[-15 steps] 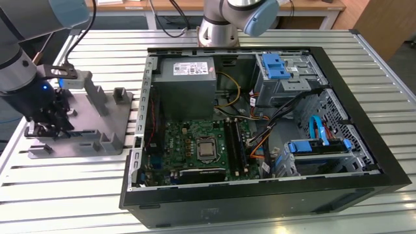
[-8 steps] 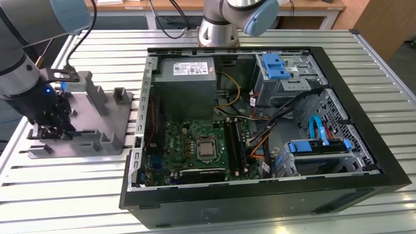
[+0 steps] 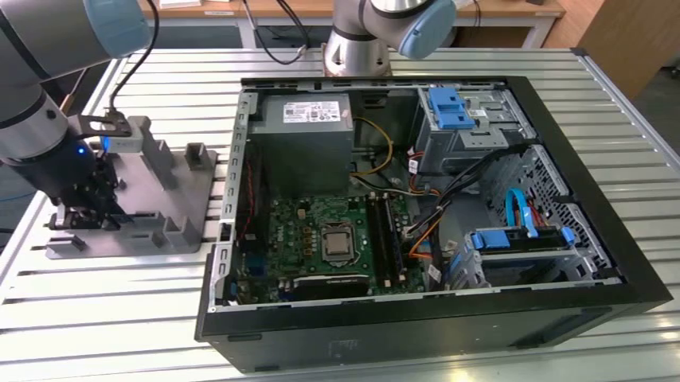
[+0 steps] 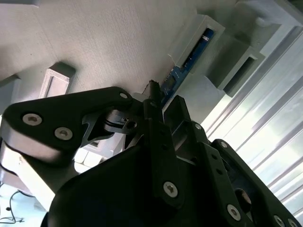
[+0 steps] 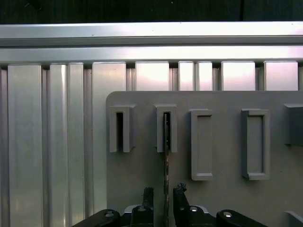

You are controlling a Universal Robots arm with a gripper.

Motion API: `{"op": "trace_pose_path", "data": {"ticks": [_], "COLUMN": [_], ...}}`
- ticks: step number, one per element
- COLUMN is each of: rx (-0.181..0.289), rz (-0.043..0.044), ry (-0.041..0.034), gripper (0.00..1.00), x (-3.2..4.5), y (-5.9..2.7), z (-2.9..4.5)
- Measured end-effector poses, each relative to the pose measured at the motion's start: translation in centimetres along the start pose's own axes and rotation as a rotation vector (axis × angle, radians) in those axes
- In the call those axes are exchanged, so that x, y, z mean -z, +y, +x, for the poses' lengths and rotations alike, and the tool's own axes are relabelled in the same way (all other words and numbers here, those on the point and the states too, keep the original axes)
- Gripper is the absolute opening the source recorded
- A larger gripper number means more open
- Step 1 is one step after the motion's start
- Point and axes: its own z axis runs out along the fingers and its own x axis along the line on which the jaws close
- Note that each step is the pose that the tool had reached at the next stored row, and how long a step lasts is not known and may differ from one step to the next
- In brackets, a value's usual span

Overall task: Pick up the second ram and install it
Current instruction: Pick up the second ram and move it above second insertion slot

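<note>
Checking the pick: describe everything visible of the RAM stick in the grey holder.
The RAM stick is a thin, flat blue circuit board with small pale specks, a dark sliver edge-on in the first wrist view. It stands on edge in the slot of an upright block on the grey holder plate, its free end reaching between the fingers of the open gripper, which flank it without visibly touching.

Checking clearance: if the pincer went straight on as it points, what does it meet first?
The second ram, standing edge-on in the grey holder plate, lines up with the gap of the open pincer. Probably its tips straddle the ram and meet the plate first; depth is unclear.
</note>
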Motion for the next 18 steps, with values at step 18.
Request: {"op": "trace_pose_path", "data": {"ticks": [18], "rx": [0.000], "rz": [0.0000], "ry": [-0.0067], "gripper": [0.14], "x": [-0.01], "y": [0.00], "z": [0.00]}}
